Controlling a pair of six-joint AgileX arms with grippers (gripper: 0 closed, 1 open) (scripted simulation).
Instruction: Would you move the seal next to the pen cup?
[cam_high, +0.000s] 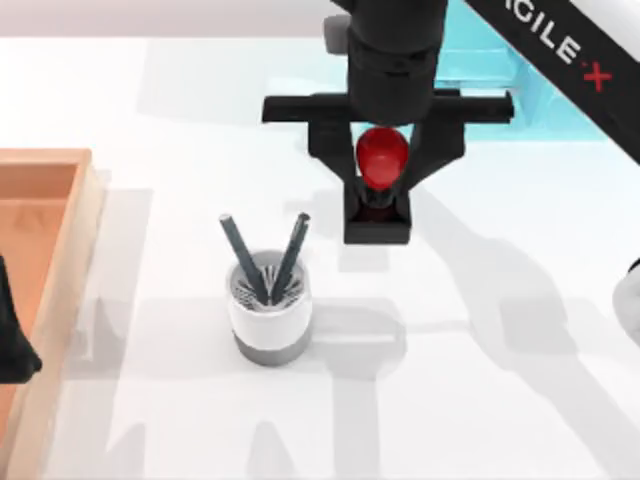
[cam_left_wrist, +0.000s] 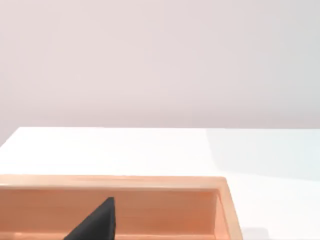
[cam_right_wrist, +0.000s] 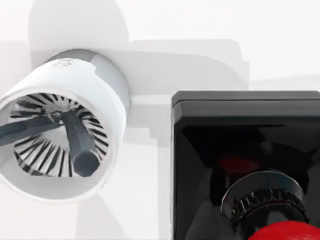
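Observation:
The seal, a glossy red knob on a square black base, is right of and behind the pen cup, a small gap apart. My right gripper comes down from the back and is shut on the seal's neck under the knob. I cannot tell whether the base touches the table. The white cup has a grey bottom band and two dark pens leaning out. In the right wrist view the seal's black base fills the near side and the pen cup lies beside it. My left gripper is parked at the left edge.
A shallow wooden tray runs along the table's left side, under my left arm; its wall shows in the left wrist view. A pale blue block stands at the back right, behind my right arm. White tabletop lies open in front.

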